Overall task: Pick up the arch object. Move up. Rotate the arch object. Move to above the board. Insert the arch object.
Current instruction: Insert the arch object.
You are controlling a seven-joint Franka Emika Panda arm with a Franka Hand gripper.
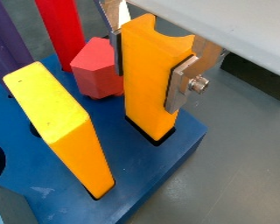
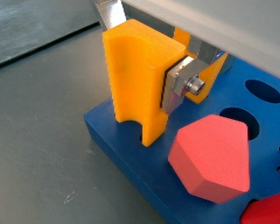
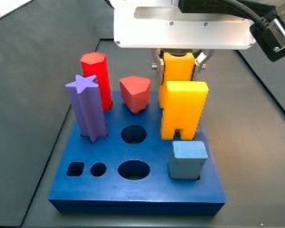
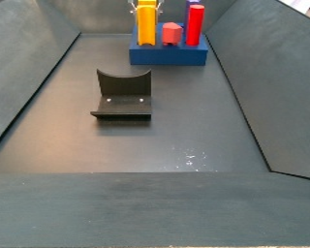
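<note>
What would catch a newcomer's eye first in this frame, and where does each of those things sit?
First, the gripper at the board's far edge, its silver fingers closed on the arch object, whose foot sits in a corner hole of the blue board. Next, the bright pieces standing in the board: a bigger yellow-orange block just in front of the arch, a red hexagonal block, a purple star post. The dark fixture stands alone on the floor.
</note>
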